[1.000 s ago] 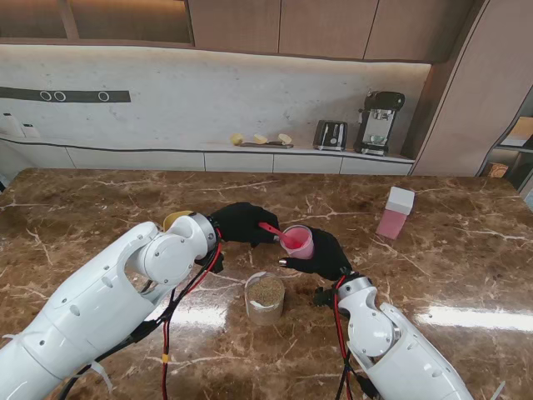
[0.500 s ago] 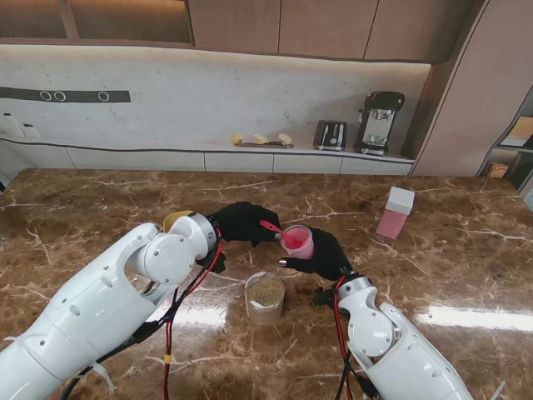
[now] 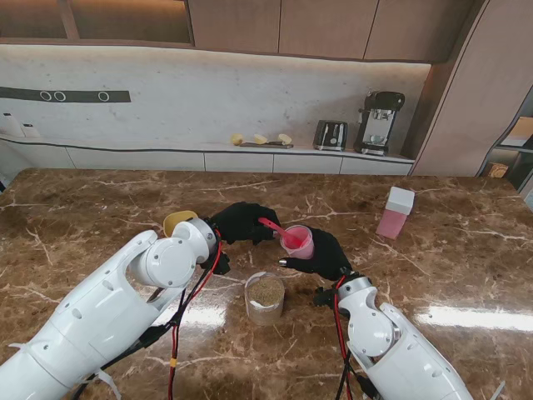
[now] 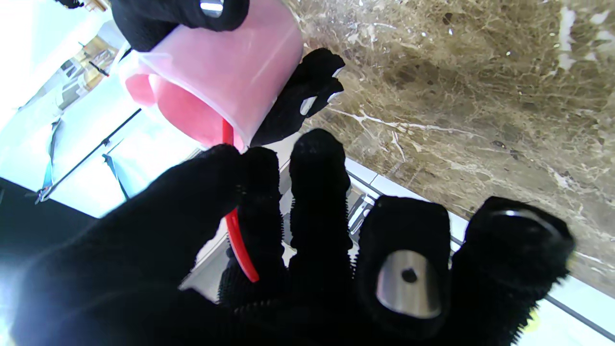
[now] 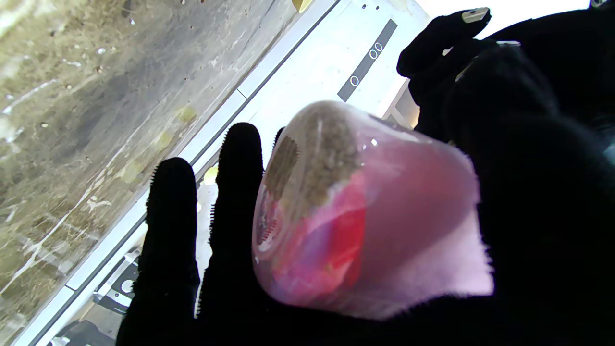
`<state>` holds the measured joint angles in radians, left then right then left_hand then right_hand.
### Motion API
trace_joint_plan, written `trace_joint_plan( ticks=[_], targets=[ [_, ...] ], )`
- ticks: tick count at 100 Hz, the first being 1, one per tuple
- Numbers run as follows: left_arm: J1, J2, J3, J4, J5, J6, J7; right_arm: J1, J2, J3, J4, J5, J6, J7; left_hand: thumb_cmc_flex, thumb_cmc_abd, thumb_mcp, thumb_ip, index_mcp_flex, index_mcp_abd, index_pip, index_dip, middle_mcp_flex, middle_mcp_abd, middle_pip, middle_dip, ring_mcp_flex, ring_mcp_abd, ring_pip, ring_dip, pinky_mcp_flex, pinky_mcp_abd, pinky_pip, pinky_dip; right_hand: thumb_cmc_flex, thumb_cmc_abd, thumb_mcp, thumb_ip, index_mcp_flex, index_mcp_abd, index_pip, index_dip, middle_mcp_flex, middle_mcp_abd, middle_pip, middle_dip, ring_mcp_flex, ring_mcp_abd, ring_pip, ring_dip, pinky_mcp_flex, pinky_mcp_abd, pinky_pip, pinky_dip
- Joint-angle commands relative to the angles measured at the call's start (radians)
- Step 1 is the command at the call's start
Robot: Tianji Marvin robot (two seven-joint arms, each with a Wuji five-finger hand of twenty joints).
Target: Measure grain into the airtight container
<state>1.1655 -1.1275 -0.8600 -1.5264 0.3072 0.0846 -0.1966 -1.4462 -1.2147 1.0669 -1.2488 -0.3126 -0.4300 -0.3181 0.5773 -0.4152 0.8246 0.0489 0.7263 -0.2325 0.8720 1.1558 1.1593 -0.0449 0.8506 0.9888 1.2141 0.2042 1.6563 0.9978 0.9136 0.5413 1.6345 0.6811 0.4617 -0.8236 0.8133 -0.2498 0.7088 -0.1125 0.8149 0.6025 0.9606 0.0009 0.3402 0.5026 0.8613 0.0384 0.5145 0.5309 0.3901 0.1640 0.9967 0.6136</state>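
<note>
Above the middle of the marble table (image 3: 100,208), a pink translucent cup (image 3: 298,242) is being held off the surface by the right hand (image 3: 321,254), whose black-gloved fingers are being wrapped around its wall. The cup is being tilted, its mouth turned toward the left hand (image 3: 241,222) and its base toward the right. In the right wrist view, brown grain (image 5: 331,149) is being seen through the cup wall, heaped at the base end.

A red spoon (image 3: 271,226) is being pinched by its handle between the left thumb and fingers. Its long axis is being run from the left hand, on the robot's left, down toward the right, with the bowl end inside the cup mouth. In the left wrist view the red handle (image 4: 235,226) is being seen crossing the closed fingers (image 4: 317,192) and passing over the cup rim.

Nearer to me, a clear jar (image 3: 265,297) filled with grain is being left standing upright on the table, just beside the right forearm. A yellow object (image 3: 176,222) is being partly hidden behind the left wrist. Well apart on the right, a pink box with a white lid (image 3: 395,212) is standing upright.
</note>
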Motion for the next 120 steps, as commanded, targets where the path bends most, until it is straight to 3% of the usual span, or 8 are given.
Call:
trace_joint_plan(
  ticks=[1,24,44,58,84,90,101,120],
  targets=[
    [0.009,-0.007,-0.001,0.012,-0.010,0.006,0.003,-0.005,-0.003,-0.001,0.006,0.005,0.007,0.013,0.037,0.010,0.126,0.126,0.044,-0.131,0.050,0.045,0.050,-0.005,0.031,0.013,0.050,0.039,0.043,0.013,0.006,0.062,0.059,0.022,0.080,0.213,0.187,-0.027,0.089,-0.140,0.061,0.009,-0.007,-0.012,-0.001,0.004,0.010,-0.004,0.010,0.004,-0.009,0.001,-0.020,0.002],
    [0.014,-0.007,-0.008,0.013,-0.026,-0.004,0.001,-0.005,-0.002,-0.001,0.005,0.006,0.013,0.014,0.039,0.020,0.102,0.146,0.036,-0.128,0.041,0.069,0.049,-0.033,0.041,0.015,0.051,0.026,0.044,0.010,0.006,0.048,0.058,0.025,0.080,0.214,0.185,-0.027,0.089,-0.142,0.061,0.008,-0.006,-0.012,-0.001,0.004,0.011,-0.006,0.010,0.004,-0.010,0.000,-0.020,0.002],
    [0.014,0.002,-0.011,-0.003,-0.015,0.029,-0.033,-0.004,-0.002,-0.002,0.006,0.004,0.013,0.013,0.062,0.026,-0.080,0.020,-0.111,-0.005,-0.054,-0.207,-0.010,-0.057,-0.040,-0.026,0.052,-0.068,0.038,0.001,0.015,-0.047,0.087,-0.029,0.079,0.210,0.186,-0.026,0.088,-0.139,0.061,0.009,-0.006,-0.013,0.000,0.004,0.010,-0.005,0.010,0.004,-0.009,0.000,-0.020,0.002],
    [0.014,-0.001,-0.011,-0.002,-0.027,0.038,-0.029,-0.003,-0.003,-0.003,0.008,0.002,0.012,0.012,-0.020,-0.019,-0.155,0.024,-0.174,0.059,-0.060,-0.318,-0.040,-0.061,-0.056,-0.047,0.052,-0.100,0.033,0.002,0.024,-0.076,0.093,-0.044,0.079,0.205,0.188,-0.026,0.087,-0.141,0.061,0.009,-0.007,-0.012,0.000,0.004,0.010,-0.006,0.010,0.004,-0.009,0.001,-0.020,0.002],
    [0.004,-0.009,-0.001,0.008,-0.063,0.042,-0.022,-0.002,-0.003,-0.002,0.011,-0.003,0.010,0.007,-0.104,0.192,-0.542,0.012,-0.149,0.100,-0.091,-0.328,-0.051,-0.050,-0.063,-0.059,0.052,-0.108,0.030,0.003,0.025,-0.082,0.096,-0.046,0.081,0.199,0.192,-0.024,0.086,-0.142,0.060,0.009,-0.008,-0.013,0.000,0.005,0.010,-0.007,0.009,0.004,-0.009,0.000,-0.020,0.002],
    [0.001,-0.010,0.001,0.011,-0.066,0.043,-0.021,-0.002,-0.003,-0.002,0.011,-0.003,0.009,0.006,-0.081,0.190,-0.500,0.024,-0.130,0.063,-0.079,-0.293,-0.047,-0.047,-0.062,-0.057,0.052,-0.107,0.030,0.004,0.019,-0.078,0.096,-0.035,0.082,0.198,0.194,-0.024,0.085,-0.142,0.060,0.009,-0.008,-0.014,-0.001,0.005,0.011,-0.008,0.009,0.004,-0.009,0.000,-0.020,0.002],
    [-0.001,-0.016,0.006,0.018,-0.072,0.043,-0.009,-0.002,-0.003,-0.002,0.012,-0.004,0.008,0.006,0.116,0.172,-0.440,-0.071,-0.091,-0.030,-0.054,-0.254,-0.029,-0.044,-0.056,-0.053,0.051,-0.072,0.027,0.012,0.011,-0.057,0.093,-0.025,0.083,0.197,0.195,-0.024,0.085,-0.142,0.060,0.010,-0.008,-0.012,0.000,0.005,0.011,-0.007,0.010,0.004,-0.008,0.000,-0.020,0.002],
    [-0.010,-0.015,0.014,0.028,-0.074,0.047,-0.017,-0.001,-0.003,-0.002,0.014,-0.007,0.006,0.004,0.224,0.133,-0.334,-0.103,-0.061,-0.025,-0.001,-0.176,0.000,-0.066,-0.024,-0.029,0.051,-0.061,0.024,0.015,-0.008,-0.051,0.083,-0.015,0.083,0.195,0.196,-0.025,0.084,-0.142,0.060,0.010,-0.008,-0.012,0.000,0.005,0.011,-0.008,0.009,0.004,-0.008,0.000,-0.021,0.002]
  ],
)
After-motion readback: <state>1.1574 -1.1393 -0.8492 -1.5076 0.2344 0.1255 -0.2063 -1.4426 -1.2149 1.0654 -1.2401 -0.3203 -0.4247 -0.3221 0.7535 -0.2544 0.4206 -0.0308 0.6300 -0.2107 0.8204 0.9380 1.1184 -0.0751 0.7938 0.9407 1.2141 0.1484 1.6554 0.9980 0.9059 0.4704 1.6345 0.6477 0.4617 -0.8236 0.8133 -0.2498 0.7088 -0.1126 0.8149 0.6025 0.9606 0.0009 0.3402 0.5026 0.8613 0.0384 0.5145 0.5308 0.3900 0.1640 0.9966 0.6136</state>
